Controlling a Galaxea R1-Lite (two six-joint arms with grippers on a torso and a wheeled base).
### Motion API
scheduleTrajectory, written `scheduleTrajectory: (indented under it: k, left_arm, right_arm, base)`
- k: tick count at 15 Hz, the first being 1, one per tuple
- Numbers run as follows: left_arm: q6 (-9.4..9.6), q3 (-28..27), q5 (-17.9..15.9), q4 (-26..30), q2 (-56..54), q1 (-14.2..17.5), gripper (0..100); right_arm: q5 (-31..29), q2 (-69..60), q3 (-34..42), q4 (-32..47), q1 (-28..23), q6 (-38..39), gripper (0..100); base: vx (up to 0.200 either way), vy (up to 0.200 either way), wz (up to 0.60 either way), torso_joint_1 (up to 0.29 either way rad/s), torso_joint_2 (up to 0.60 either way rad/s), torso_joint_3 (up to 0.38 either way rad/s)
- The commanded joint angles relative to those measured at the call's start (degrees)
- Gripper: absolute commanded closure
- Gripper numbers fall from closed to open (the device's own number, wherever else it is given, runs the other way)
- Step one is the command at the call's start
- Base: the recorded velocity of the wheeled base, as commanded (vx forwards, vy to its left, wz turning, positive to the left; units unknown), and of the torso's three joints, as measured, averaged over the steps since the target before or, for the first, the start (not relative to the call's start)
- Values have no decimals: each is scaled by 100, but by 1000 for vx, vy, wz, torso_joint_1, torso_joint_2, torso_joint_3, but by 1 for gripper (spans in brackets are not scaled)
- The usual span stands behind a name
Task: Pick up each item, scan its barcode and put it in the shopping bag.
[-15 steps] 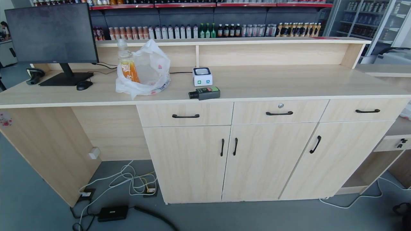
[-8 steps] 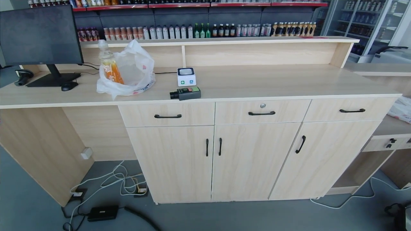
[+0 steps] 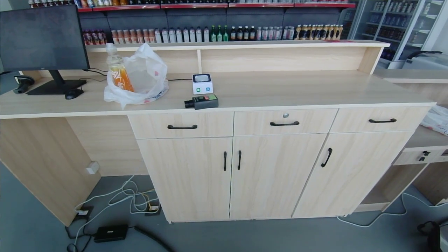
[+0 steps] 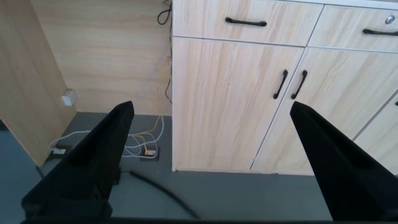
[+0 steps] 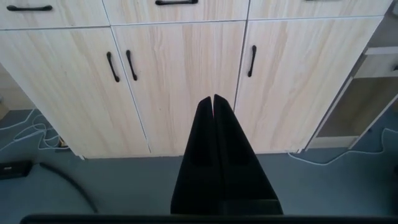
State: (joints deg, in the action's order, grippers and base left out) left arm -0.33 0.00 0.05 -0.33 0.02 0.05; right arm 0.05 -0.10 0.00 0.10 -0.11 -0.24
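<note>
The long wooden counter (image 3: 280, 91) carries everything that matters here. Toward its left end the white plastic shopping bag (image 3: 148, 75) slumps open. A tall orange drink bottle (image 3: 117, 71) stands upright in it, so I'd judge one item already scanned and bagged. Just right of the bag sits the small white scanner (image 3: 202, 83). In front of it, near the counter's front edge, a dark green flat bottle (image 3: 203, 102) lies on its side, apart from the bag. That looks like what's left to do: lift it, show its barcode to the scanner, and drop it into the bag.

Both arms hang low, facing the cupboard doors (image 4: 236, 106) under the counter and well away from that bottle. The left gripper (image 4: 211, 109) has its fingers spread wide with nothing between them. The right gripper (image 5: 213, 99) has its fingers pressed together, with nothing in them.

The crumpled plastic hides the foot of the orange bottle and anything else that may lie in the bag. I can't see a barcode on the green bottle, so I can't tell which face carries it.
</note>
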Motion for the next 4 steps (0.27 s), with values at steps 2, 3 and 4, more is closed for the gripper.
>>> scheduleTrajectory:
  k: [2, 3, 4]
  left_arm:
    - [-2, 0, 4, -2, -2, 4, 0]
    - [-2, 0, 4, -2, -2, 4, 0]
    - [-2, 0, 4, -2, -2, 4, 0]
  right_arm:
    - [4, 10, 0, -1, 2, 16, 100]
    - [4, 10, 0, -1, 2, 16, 100]
    - [4, 10, 0, -1, 2, 24, 100]
  base:
    - [0, 0, 0, 0, 0, 0]
    - [0, 0, 0, 0, 0, 0]
    - [0, 0, 0, 0, 0, 0]
